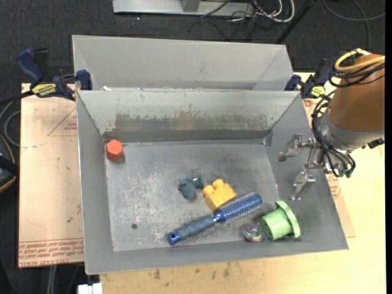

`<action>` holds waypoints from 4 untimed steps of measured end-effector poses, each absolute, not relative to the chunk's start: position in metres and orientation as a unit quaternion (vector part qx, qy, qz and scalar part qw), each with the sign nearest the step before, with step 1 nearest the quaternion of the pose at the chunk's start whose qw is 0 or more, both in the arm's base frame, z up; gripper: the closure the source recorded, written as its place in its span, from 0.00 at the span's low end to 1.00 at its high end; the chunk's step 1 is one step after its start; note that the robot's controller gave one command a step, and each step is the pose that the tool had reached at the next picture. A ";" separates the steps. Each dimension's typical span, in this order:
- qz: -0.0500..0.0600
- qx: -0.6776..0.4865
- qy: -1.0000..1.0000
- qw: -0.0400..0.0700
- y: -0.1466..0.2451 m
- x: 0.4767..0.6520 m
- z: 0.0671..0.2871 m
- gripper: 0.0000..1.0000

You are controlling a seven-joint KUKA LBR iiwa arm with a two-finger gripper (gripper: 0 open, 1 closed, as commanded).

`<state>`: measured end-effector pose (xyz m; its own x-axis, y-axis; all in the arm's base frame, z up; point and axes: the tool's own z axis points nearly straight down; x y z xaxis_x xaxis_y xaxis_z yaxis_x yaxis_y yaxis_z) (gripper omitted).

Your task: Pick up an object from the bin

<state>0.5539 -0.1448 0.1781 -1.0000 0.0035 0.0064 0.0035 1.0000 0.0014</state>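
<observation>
My gripper (295, 168) hangs at the bin's right side, above the sloping right wall, its two metal fingers spread apart with nothing between them. Below it, near the front right corner, lies a green spool-shaped plastic piece (280, 223) with a small round grey metal piece (252, 233) touching its left side. A blue hairbrush (215, 218) lies slantwise to their left, bristle head toward the gripper. A yellow toy brick (218, 193) sits just above the brush.
A small blue-grey lump (190, 187) rests beside the yellow brick. An orange block (114, 150) stands far off at the back left of the floor. The arm's orange cover and cables sit over the bin's right rim.
</observation>
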 end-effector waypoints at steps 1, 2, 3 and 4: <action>0.000 0.058 -0.998 -0.005 -0.105 0.497 0.081 0.00; -0.001 0.060 -0.998 0.000 -0.105 0.495 0.080 1.00; 0.002 0.128 -0.992 -0.006 -0.130 0.528 0.269 1.00; 0.000 0.128 -0.992 -0.002 -0.130 0.526 0.264 0.00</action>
<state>0.5263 -0.1298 0.2641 -0.9672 -0.2540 -0.0036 -0.2540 0.9672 -0.0004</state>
